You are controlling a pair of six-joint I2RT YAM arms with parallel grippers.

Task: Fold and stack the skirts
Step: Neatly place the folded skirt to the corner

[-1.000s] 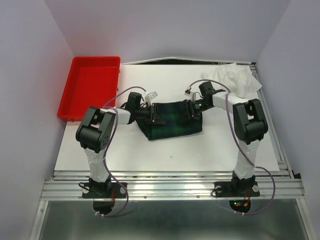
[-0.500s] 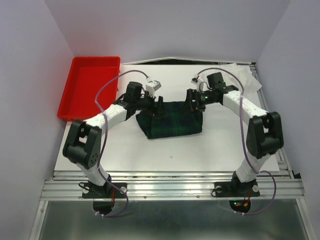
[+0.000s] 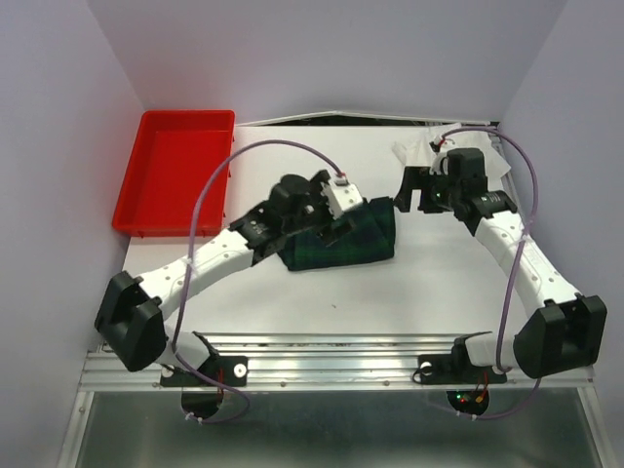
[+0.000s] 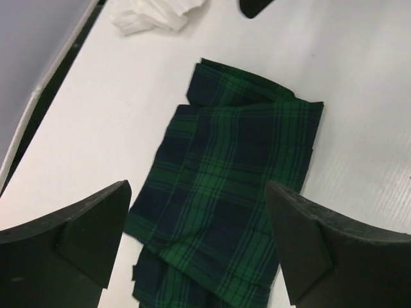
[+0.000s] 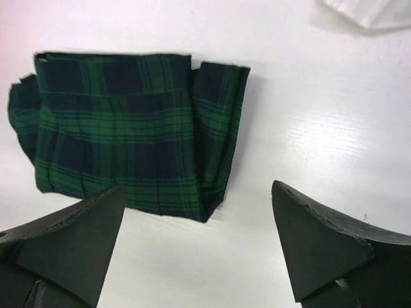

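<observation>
At the middle of the worktop [image 3: 390, 292], go on folding the tartan skirt [image 3: 356, 244]; with both jaws open and empty, reach down to its right end, leaving the crumpled white skirt [image 4: 154, 16] in the far right corner.

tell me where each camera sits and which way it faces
Top external: fixed above and behind the arms, looking down on the table; both arms show, left pincer over the tartan skirt, right pincer beside it.
Left wrist: on the left arm, looking down at the skirt; its open fingers frame the bottom.
Right wrist: on the right arm, looking down at the skirt; open fingers below.
Shared: all three show the skirt and white garment.
</observation>
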